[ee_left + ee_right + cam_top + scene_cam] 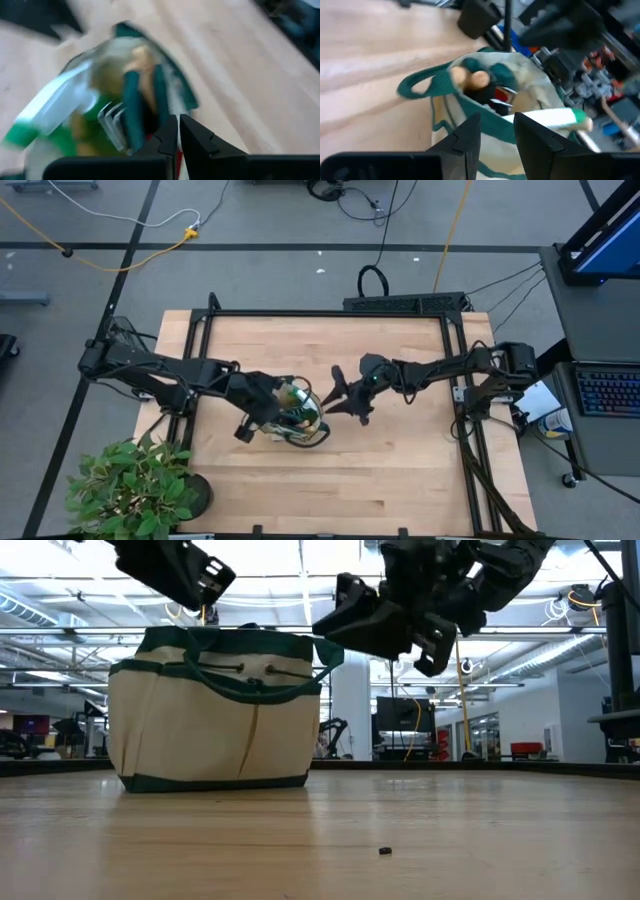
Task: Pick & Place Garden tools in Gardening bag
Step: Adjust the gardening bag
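Note:
The beige gardening bag with green trim stands upright on the wooden table, left of the middle. Several garden tools stick out of it: a rake's tines, wooden handles and a green spray bottle with a white top. My left gripper hovers over the bag's left rim, slanting down. Its fingers are shut to a narrow slit with nothing between them. My right gripper hangs open just right of the bag's rim, pointing at the bag, and holds nothing.
A leafy potted plant stands at the table's near left corner. A small dark speck lies on the wood near the front. Bare wood stretches to the right of the bag and in front of it. Black frame rails edge the table.

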Available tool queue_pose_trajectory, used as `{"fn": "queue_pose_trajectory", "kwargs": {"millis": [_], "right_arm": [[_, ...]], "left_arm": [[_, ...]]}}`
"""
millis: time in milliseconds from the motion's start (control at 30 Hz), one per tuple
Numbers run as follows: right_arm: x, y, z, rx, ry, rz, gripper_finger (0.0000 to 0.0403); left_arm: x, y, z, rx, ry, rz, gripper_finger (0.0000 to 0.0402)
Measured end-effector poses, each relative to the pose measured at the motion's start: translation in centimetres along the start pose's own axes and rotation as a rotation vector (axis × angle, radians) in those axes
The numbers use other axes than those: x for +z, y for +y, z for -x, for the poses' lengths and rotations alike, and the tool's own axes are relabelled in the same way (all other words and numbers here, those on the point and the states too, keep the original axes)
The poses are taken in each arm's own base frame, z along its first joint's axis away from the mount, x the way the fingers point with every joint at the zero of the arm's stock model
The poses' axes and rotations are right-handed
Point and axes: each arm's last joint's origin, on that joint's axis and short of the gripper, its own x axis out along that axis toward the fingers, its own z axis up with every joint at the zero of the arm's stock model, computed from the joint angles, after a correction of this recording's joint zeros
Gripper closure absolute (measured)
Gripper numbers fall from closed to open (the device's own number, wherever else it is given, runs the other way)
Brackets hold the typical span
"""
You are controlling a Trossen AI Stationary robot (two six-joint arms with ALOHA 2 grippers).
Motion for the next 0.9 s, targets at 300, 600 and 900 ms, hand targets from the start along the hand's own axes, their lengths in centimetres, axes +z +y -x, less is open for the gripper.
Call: {"fn": "queue_pose_trajectory", "kwargs": {"millis": [300,600,900], "right_arm": [[0.6,0.1,-0.2,-0.007,-0.025,0.049,0.0291],[0.1,-0.1,0.0,-0.016,0.002,-0.006,0.0291],[-1.0,-1.4,0.6,-0.239,0.204,-0.073,0.0291]], "left_arm": [[-0.3,1.3,0.0,0.389,0.039,0.425,0.0375],[-2.0,1.7,0.3,0.49,0.16,0.642,0.0376],[-2.7,3.8,0.0,0.584,0.188,0.627,0.0376]]}}
